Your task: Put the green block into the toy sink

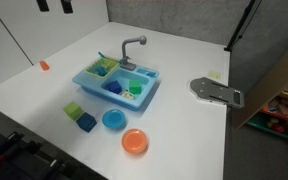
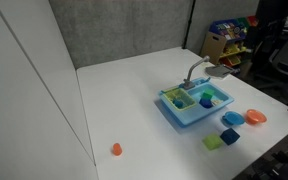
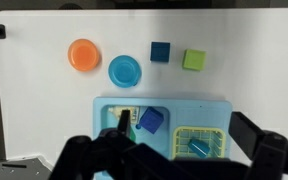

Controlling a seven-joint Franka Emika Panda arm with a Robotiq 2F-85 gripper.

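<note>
Light blue plastic toy sink (image 1: 124, 102) with a grey curved faucet (image 1: 132, 46) sits mid-counter (image 1: 184, 130). Small mid-green toy block (image 1: 136, 88) lies inside the sink at the end away from the yellow-green rack (image 1: 104, 67), also seen in an exterior view (image 2: 206, 100). It is partly hidden in the wrist view. A blue cube (image 3: 151, 121) lies in the basin and a blue cylinder (image 3: 199, 148) in the rack. On the counter beside the sink are a round orange plate (image 3: 84, 54), a round blue plate (image 3: 125, 70), a dark blue cube (image 3: 160, 52) and a lime-green cube (image 3: 194, 60). A small orange piece (image 1: 44, 65) sits well apart. The claw (image 3: 174, 165) hangs over the sink, fingers spread wide, pinching nothing.
</note>
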